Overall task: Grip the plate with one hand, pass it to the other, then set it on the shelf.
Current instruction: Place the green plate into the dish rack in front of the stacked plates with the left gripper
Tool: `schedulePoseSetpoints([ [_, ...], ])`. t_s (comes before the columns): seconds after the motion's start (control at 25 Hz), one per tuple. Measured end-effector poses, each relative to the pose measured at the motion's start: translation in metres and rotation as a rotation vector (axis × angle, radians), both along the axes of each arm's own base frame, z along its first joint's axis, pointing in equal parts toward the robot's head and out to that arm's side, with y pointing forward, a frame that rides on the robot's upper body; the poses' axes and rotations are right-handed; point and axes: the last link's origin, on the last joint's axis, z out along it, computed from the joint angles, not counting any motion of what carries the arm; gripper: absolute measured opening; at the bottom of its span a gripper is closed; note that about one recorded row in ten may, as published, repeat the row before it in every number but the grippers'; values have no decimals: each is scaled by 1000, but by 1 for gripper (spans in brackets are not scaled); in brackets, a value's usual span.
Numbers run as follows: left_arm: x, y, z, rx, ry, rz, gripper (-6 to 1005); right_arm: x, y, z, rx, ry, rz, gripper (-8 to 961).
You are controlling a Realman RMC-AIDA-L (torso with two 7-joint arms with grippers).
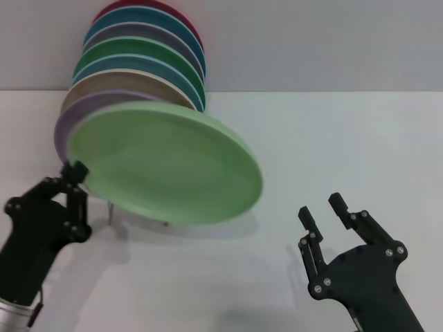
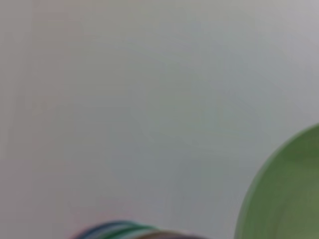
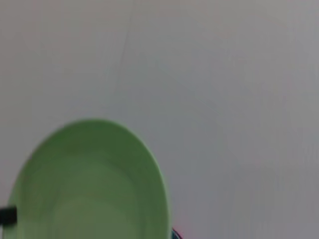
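Plate (image 1: 166, 162): pale green, tilted, raised above worktop (image 1: 346, 138), left of centre.
Left tool (image 1: 75, 173): pinching plate's rim.
Right tool (image 1: 324, 210): spread, empty, front right.

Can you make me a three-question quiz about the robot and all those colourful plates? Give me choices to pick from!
1. Which gripper holds the round pale mint-green plastic plate?
A. left gripper
B. right gripper
C. neither

2. What colour is the plate farthest back in the row?
A. yellow
B. dark red
C. white

3. How are the fingers of the right gripper?
A. shut on a plate
B. spread open, holding nothing
C. holding a cup

Answers:
1. A, the black left gripper clamps the plate's left rim.
2. B, a dark red plate tops the back of the row.
3. B, its fingers stand apart over the white table.
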Motion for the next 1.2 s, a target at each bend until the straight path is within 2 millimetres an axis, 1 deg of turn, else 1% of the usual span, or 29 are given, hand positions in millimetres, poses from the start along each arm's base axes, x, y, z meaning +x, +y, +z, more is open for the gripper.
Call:
schedulePoseSetpoints([
  [0.04, -1, 1, 6, 24, -21, -2, 26, 4, 1, -1, -5, -9, -6, 347],
  [0.2, -2, 4, 13, 56, -42, 6, 26, 10, 4, -2, -18, -16, -18, 347],
  [0.24, -3, 7, 16, 76, -46, 12, 26, 14, 7, -2, -31, -13, -25, 348],
  [0.4, -3, 13, 21, 102, -48, 17, 26, 20, 12, -2, -45, -7, -38, 348],
  [0.52, -6, 22, 27, 131, -30, 33, 27, 25, 20, 2, -34, 14, -66, 348],
  [0.64, -6, 26, 29, 139, -21, 36, 27, 27, 22, 3, -24, 12, -71, 348],
  [0.8, -8, 36, 33, 146, 15, 31, 27, 29, 26, 6, -5, 12, -83, 348],
  [1.2, -15, 44, 38, 157, 65, 50, 27, 33, 29, 11, 19, 14, -100, 348],
])
